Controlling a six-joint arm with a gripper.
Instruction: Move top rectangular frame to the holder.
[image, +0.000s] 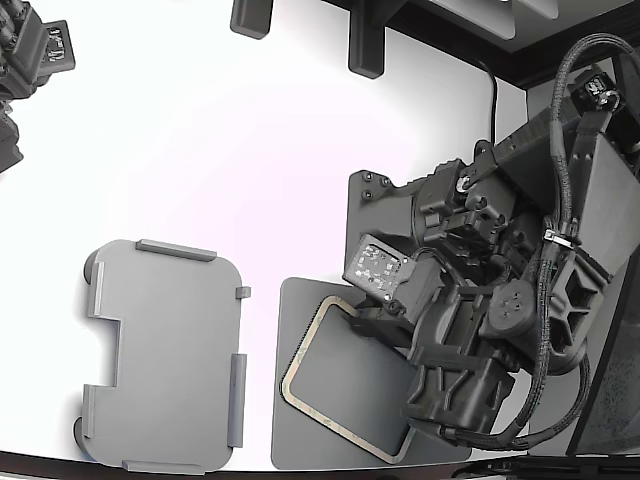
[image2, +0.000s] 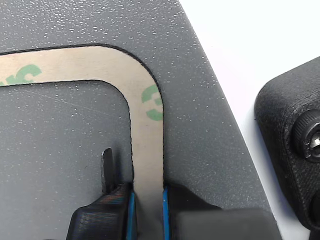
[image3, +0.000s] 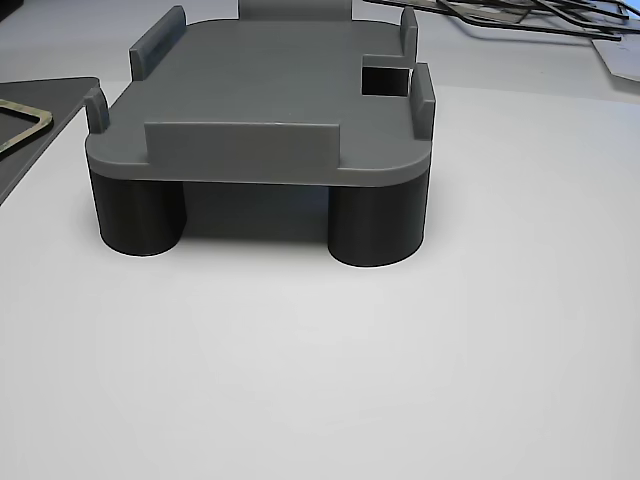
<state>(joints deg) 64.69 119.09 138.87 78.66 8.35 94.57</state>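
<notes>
The top rectangular frame (image: 303, 343) is a thin tan outline lying flat on a dark grey mat (image: 340, 385) at the lower middle of the exterior view. In the wrist view its strip with green marks (image2: 147, 125) runs between my two fingers (image2: 117, 205). My gripper (image2: 148, 197) grips the strip, with its blue pads against both edges. In the exterior view the gripper (image: 362, 316) sits at the frame's far corner, mostly hidden under the arm. The holder (image: 165, 350) is a light grey tray with raised tabs and a notch, to the left of the mat. It stands on dark round legs in the other view (image3: 270, 100).
A second arm (image: 30, 60) hangs at the exterior view's top left. My arm's black base plate (image: 375, 210) is behind the mat. Loose dark frames (image3: 520, 20) lie behind the holder in the other view. White table (image: 250, 150) lies between.
</notes>
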